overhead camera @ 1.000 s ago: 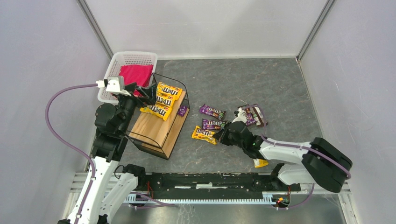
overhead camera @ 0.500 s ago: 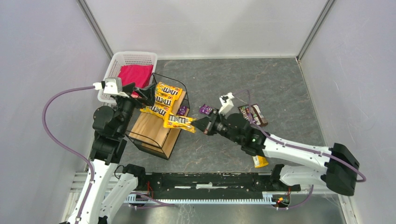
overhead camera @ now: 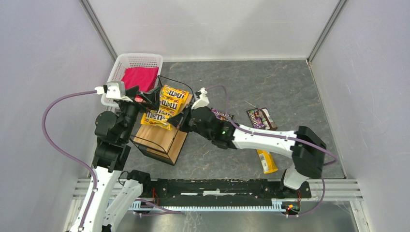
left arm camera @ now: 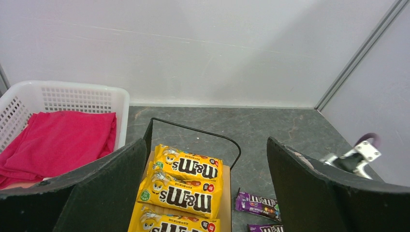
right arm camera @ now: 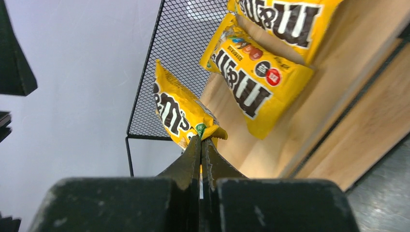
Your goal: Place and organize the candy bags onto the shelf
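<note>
**A:** Candy bags (overhead camera: 171, 98) first: where do they lie?

**B:** Four yellow ones are at the shelf (overhead camera: 162, 139). Three lie on the far part of its top plank. The fourth yellow bag (right arm camera: 176, 113) hangs just near of them, over the wood. Whether it touches the plank I cannot tell.

**A:** What holds it?

**B:** The right gripper (right arm camera: 200, 142), clenched tight on one corner of that bag, reaching in from the shelf's right side.

**A:** And the others?

**B:** They're on the grey table (overhead camera: 290, 87), right of the shelf. A purple packet (overhead camera: 221, 115) lies partly under the right arm, and a dark pair (overhead camera: 261, 118) lies further right. One lone yellow packet (overhead camera: 266, 161) sits nearer, by the right arm's base.

**A:** The left gripper (left arm camera: 207, 144)?

**B:** Spread wide with nothing in it, at the shelf's far-left corner, its camera looking down on the yellow bags.

**A:** Anything beyond?

**B:** A white basket (overhead camera: 138, 59) just beside the shelf, far left, with a pink cloth (overhead camera: 140, 77) inside.
</note>
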You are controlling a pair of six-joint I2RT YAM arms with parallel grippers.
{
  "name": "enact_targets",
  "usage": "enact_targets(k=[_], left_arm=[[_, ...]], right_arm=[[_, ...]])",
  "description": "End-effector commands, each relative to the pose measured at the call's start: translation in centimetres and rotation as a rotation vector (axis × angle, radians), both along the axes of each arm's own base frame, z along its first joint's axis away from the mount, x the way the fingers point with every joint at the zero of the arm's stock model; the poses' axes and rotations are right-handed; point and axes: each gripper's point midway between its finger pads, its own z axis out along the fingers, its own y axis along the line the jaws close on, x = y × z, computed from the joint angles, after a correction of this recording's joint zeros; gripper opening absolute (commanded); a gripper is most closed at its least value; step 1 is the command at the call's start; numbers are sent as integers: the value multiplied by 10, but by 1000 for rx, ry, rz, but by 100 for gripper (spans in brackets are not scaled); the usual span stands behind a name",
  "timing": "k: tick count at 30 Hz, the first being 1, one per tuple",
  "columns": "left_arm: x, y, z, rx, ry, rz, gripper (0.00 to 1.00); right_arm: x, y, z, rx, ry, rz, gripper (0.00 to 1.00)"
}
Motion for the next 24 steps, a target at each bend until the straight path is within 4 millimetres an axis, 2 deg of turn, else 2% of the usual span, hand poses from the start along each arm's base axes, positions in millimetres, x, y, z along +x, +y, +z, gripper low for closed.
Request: enact_targets(k=[1,5,10,19,22,24], left_arm=[[-3,7,17,5,-53,29,100],[-5,6,18,8,-56,27,100],[-6,4,18,9,-59,22,100],[-8,1,19,12,-62,12,100],[-8,2,19,13,-61,14,100],[-8,1,19,12,-62,13,100]], right_arm=[[8,21,17,44,17,-57,0],[10,31,4,-4,38,-66,0],[14,25,-10,-45,56,-104,0],[17,24,-15,-47,71,-140,1],[17,24,-15,-47,68,-144,5],[15,25,-12,-49,61,-138,12]])
